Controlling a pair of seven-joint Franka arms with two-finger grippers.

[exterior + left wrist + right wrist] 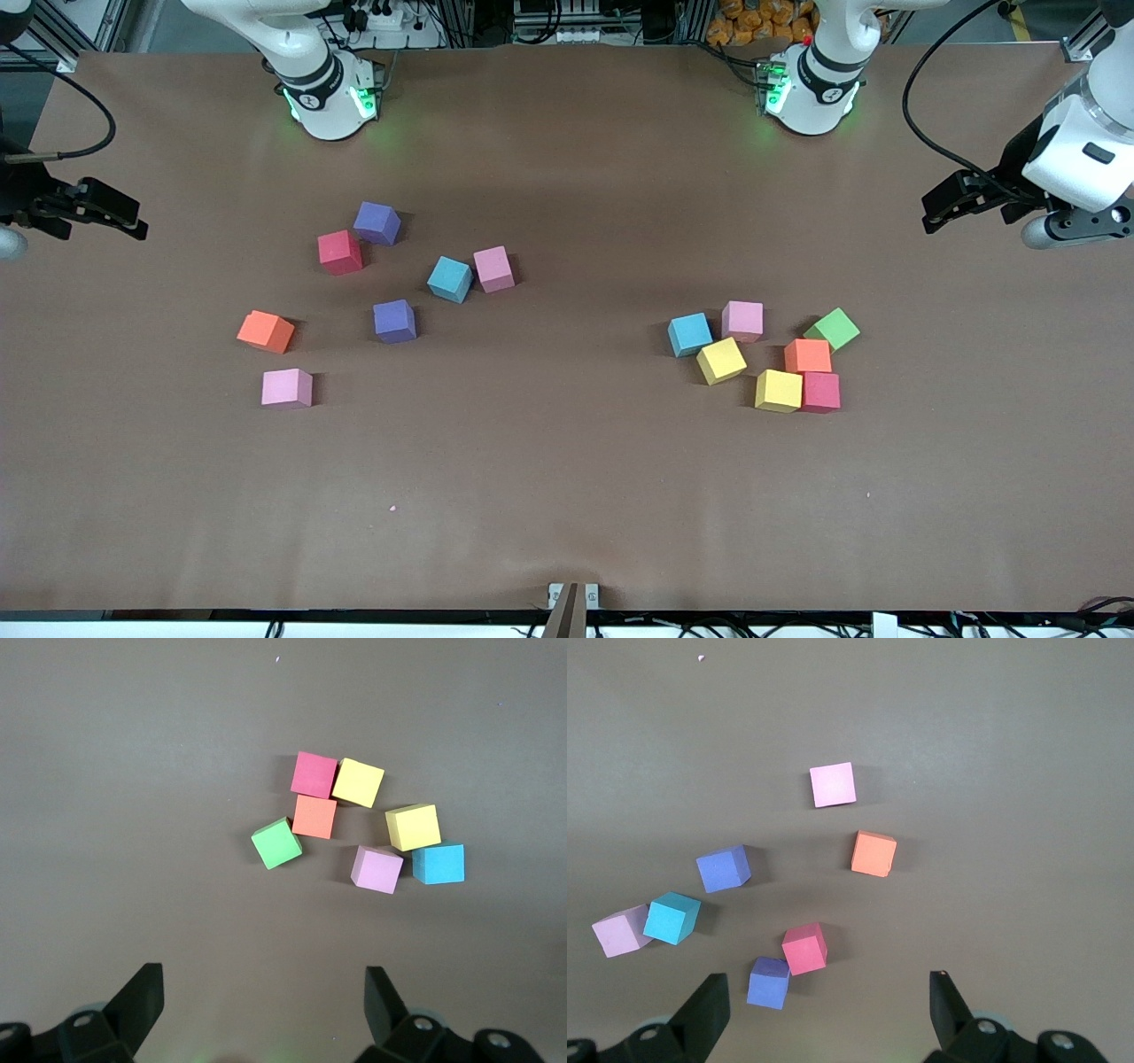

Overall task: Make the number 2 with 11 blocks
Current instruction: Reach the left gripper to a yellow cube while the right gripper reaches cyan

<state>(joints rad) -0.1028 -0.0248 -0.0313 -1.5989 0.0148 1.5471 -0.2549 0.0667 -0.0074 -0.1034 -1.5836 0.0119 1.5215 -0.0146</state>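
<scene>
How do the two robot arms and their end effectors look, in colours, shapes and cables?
Both arms are white with rounded links and black joint rings; green lights glow at their bases. The left end effector is black, on a white and grey wrist with a black cable looping to it. The right end effector is black as well, also with a black cable.

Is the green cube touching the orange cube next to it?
Touching. In the left wrist view the green cube meets the orange cube at a corner with no table visible between them; the front view shows the same contact.

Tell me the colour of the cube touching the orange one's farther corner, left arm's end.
Green, clearest in the left wrist view.
</scene>
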